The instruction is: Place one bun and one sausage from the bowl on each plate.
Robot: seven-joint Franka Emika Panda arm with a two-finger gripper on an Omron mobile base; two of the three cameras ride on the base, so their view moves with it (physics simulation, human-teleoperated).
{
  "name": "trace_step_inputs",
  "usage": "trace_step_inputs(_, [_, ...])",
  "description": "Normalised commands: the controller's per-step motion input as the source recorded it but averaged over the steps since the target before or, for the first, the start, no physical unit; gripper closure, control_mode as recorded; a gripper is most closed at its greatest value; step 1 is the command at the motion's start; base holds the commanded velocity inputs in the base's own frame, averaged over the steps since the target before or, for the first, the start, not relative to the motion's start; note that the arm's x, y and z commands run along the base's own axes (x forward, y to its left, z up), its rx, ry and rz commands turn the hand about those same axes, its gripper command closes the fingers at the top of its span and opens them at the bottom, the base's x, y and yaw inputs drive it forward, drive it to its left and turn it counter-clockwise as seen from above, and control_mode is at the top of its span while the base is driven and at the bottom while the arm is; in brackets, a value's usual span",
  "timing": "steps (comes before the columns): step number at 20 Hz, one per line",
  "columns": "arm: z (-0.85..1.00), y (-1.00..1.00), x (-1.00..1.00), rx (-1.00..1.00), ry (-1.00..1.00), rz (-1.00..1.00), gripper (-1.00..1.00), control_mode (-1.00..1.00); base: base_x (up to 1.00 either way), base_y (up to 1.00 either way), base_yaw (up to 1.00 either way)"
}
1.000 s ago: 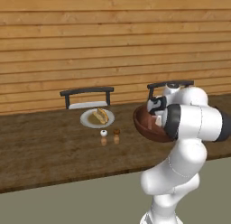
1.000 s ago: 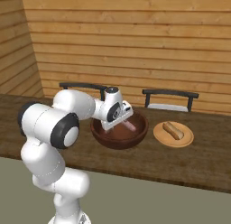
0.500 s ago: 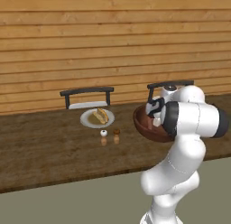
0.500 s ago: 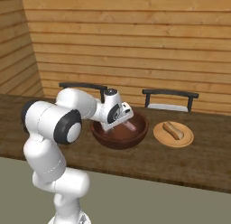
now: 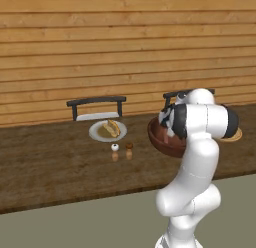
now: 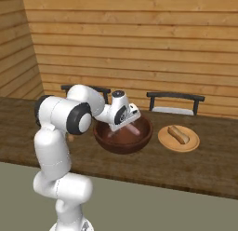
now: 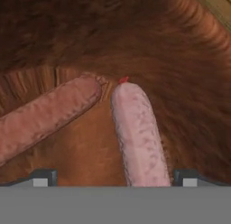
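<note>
wooden counter [image 6: 195, 167] carries the bowl [image 6: 139, 140]; the gripper [image 7: 115, 177] is spread wide over one sausage [image 7: 137, 133] inside, probably to straddle it.

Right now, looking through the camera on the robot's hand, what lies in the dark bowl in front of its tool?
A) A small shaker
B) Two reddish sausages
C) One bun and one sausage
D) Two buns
B: the hand view shows two reddish-pink sausages, one sausage between the open tool's fingertips and another sausage beside it, on the bowl's brown inside.
</note>
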Motion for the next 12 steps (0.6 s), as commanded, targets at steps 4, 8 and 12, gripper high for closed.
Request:
trace_step_inputs(4, [-0.23,-0.23,0.17,0.01,0.00,0.00,-1.00,-1.00,0.00,0.00,0.00])
trace_step_inputs(8, [-0.69,-0.27,-0.09,0.04,0.00,0.00,-1.00,-1.00,0.00,0.00,0.00])
trace_step_inputs(12, [-0.47,0.00,-0.37,0.04,0.00,0.00,-1.00,-1.00,0.00,0.00,0.00])
